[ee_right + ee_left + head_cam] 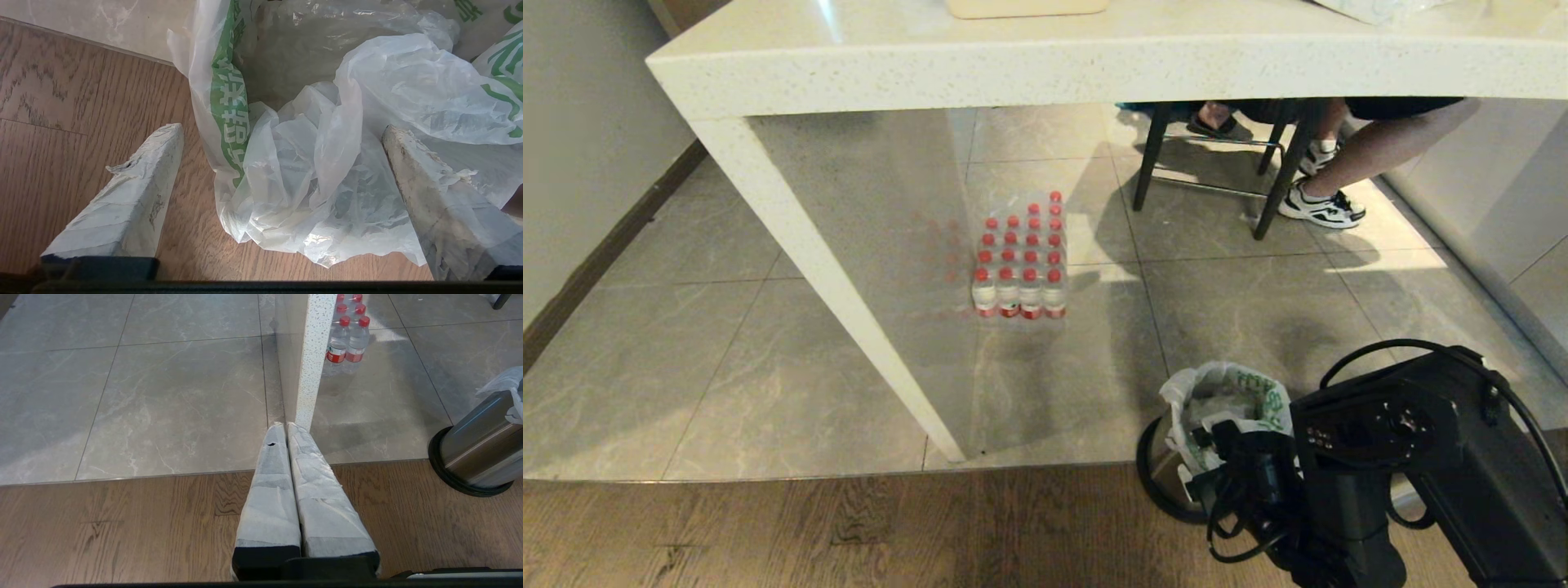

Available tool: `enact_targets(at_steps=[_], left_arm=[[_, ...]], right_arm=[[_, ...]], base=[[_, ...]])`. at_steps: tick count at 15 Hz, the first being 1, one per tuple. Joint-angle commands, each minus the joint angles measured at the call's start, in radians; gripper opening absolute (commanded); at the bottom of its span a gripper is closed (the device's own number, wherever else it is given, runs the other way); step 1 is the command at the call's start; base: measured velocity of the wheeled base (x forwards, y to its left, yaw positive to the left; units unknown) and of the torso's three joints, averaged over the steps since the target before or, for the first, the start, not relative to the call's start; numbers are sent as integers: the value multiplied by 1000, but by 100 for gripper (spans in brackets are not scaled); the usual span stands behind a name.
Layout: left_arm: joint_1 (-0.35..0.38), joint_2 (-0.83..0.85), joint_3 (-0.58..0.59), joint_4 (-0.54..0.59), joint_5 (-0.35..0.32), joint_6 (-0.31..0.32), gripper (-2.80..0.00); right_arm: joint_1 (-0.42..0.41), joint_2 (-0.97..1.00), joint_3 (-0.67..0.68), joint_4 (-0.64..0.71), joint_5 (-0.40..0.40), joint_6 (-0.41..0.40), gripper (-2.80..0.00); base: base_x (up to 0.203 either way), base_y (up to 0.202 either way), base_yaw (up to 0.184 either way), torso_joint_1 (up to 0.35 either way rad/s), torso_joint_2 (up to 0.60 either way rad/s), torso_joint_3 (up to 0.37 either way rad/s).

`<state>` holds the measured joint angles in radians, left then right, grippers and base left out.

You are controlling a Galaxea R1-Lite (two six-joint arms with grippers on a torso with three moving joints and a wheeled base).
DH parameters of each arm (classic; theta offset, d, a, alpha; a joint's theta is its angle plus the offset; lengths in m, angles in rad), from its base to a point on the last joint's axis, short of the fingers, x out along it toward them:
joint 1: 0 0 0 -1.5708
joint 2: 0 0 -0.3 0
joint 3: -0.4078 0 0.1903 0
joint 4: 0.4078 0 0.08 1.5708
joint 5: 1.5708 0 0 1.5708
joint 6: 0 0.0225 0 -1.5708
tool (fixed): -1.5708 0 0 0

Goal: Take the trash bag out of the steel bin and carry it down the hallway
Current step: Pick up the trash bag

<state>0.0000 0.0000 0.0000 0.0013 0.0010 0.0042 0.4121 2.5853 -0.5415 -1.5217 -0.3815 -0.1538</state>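
Floor first: glossy grey marble-look tiles (768, 343) meet a brown wood-grain strip (849, 531) nearest my robot. I see the small shiny steel bin (478, 453) standing on that seam, the crinkly translucent white trash bag with green characters (310, 171) still in it and spilling over the rim. My right gripper (282, 130) hangs over it, jaws spread wide around loose plastic. My left gripper (287, 426) is parked low, fingers pressed together. A white speckled stone table (1094, 65) rises beyond the bin, with a pack of red-capped water bottles (1021, 261) and a seated person's legs (1372, 155) beneath.
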Motion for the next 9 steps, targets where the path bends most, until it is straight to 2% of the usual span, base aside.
enact_targets(at_steps=[1,9], left_arm=[[0,0,0,-1,-1,8,-280],[0,0,0,-1,1,5,-280]], right_arm=[[1,1,0,-8,-2,-3,0],[1,0,-8,-8,3,-6,0]], base=[[0,0,0,0,0,0],[0,0,0,0,0,0]])
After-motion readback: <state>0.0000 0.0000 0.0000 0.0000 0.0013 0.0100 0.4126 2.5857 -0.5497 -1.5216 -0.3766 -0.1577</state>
